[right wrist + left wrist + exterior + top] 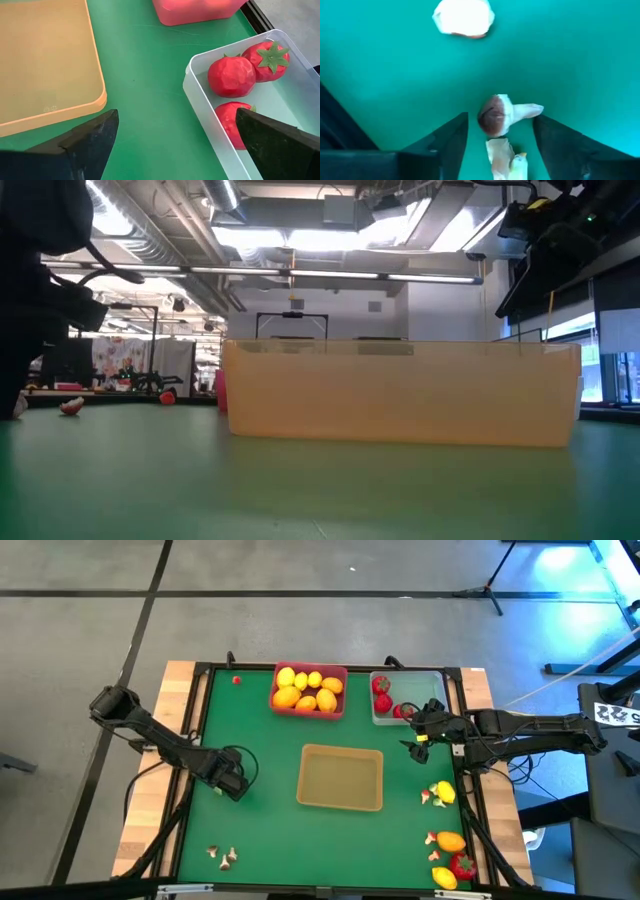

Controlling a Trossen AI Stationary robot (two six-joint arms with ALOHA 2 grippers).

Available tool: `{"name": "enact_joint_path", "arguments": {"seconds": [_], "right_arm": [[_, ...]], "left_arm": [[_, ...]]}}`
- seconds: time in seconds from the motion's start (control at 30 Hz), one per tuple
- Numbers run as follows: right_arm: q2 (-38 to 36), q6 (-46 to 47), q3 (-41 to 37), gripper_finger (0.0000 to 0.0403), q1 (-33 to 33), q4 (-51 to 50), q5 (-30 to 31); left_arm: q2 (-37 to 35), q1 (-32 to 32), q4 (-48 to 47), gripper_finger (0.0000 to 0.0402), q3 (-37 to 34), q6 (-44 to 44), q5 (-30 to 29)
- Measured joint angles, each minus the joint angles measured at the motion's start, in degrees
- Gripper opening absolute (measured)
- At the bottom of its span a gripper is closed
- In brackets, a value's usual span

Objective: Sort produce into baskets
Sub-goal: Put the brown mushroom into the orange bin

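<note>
The left gripper (500, 150) has its fingers spread either side of a mushroom (500, 116) on the green surface (570, 60), its stem lying crosswise between them; right gripper (175, 145) gapes empty by the clear basket (200, 100)

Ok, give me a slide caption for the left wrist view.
Left pincer open around a brown-capped mushroom on the green table, another mushroom beyond.

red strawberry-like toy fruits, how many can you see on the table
4. Three lie in the pale clear plastic tray, the last partly hidden by the right tool. One sits at the table's near right corner. More may be hidden.
</note>
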Motion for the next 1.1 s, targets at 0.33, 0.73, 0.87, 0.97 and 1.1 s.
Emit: {"name": "enact_joint_path", "arguments": {"seconds": [0.33, 0.73, 0.87, 0.97, 1.1], "right_arm": [[0.0, 0.0, 0.0, 0.0399, 0.0, 0.0, 0.0], [0.0, 0.0, 0.0, 0.0399, 0.0, 0.09, 0.0], [0.0, 0.0, 0.0, 0.0399, 0.0, 0.13, 0.0], [0.0, 0.0, 0.0, 0.0399, -0.01, 0.42, 0.0], [-0.01, 0.0, 0.0, 0.0399, 0.0, 0.47, 0.0]], "left_arm": [[0.02, 0.0, 3.54, 0.0105, -0.09, 5.62, -1.81], [-3.24, 0.02, 3.73, 0.0029, 3.67, 10.73, -4.78], [-4.69, 0.12, 7.36, 0.003, 7.24, 16.24, -8.1], [-5.27, 0.9, 13.22, 0.0037, 9.22, 21.96, -10.47], [-5.27, 3.09, 23.81, 0.0039, 10.23, 30.05, -11.75]]}}
